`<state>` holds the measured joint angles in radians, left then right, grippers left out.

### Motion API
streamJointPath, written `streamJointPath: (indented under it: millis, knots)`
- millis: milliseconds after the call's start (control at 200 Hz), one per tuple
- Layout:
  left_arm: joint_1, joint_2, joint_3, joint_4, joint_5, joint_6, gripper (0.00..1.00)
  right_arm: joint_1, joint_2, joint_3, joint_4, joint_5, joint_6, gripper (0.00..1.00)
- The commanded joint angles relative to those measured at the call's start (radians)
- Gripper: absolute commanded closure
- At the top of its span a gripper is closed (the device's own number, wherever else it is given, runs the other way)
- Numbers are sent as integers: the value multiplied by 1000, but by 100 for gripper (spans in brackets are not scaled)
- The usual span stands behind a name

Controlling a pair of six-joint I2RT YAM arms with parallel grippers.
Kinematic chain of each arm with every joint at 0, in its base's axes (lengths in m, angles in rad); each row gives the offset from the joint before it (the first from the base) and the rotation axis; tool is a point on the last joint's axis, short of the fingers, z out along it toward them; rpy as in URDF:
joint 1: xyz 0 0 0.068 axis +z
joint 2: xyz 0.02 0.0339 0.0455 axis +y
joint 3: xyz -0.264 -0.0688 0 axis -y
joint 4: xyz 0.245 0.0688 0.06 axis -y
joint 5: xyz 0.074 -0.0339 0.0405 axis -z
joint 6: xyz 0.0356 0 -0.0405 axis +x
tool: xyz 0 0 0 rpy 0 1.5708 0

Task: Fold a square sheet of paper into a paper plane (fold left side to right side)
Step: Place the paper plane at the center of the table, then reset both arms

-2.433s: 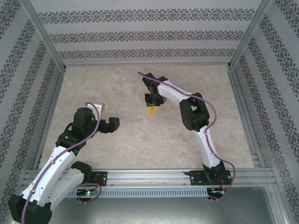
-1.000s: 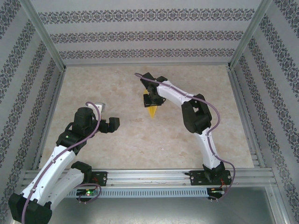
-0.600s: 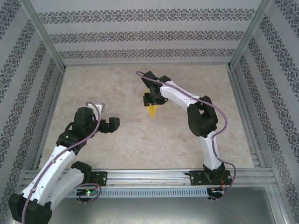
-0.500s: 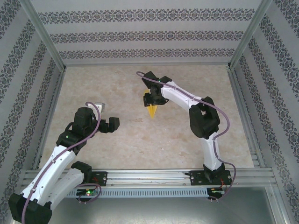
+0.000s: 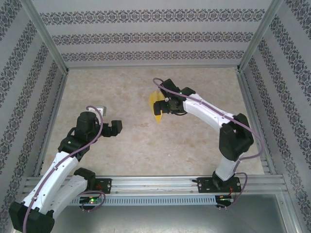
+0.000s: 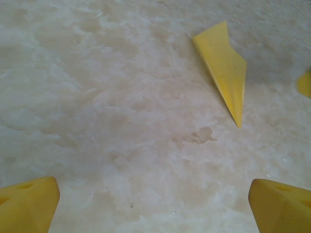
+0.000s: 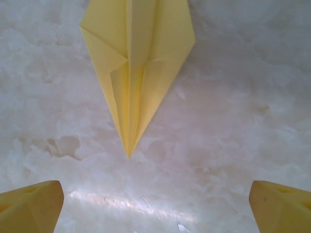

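Observation:
The paper plane (image 5: pixel 156 109) is a slim yellow dart lying flat on the marbled table (image 5: pixel 121 92), nose toward the near edge. In the right wrist view the paper plane (image 7: pixel 136 73) shows its centre crease and folded flaps, its nose ending well short of the fingers. My right gripper (image 5: pixel 165 105) hovers at the plane's right side, open and empty; its yellow fingertips (image 7: pixel 29 204) frame bare table. My left gripper (image 5: pixel 117 127) stands open and empty to the plane's left. From there the paper plane (image 6: pixel 224 68) lies ahead and to the right, apart from the fingertips (image 6: pixel 284 204).
Patterned walls (image 5: pixel 155 34) and aluminium frame posts (image 5: pixel 46 43) close in the table on three sides. A metal rail (image 5: pixel 155 183) carrying both arm bases runs along the near edge. Open tabletop lies between the two arms.
My right gripper opened and let go of the paper plane, which now lies on the table. The right arm drew back to the right. The left arm stayed put.

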<state>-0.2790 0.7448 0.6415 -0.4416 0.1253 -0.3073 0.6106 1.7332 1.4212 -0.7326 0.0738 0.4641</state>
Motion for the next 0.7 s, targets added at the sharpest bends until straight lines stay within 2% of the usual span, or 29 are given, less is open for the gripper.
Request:
streamJointPath:
  millis: [0,375,695]
  knots:
    - [25,-15,-2,35,-55,-30,0,-20,-112,-85,51,37,-7,2]
    - [84,-41,-18,144,-199,85,0,-134,-549,-409,190,92,-97,2]
    - [92,-71,-78,302,-299,129,0,-334,-947,-750,379,157,-242,2]
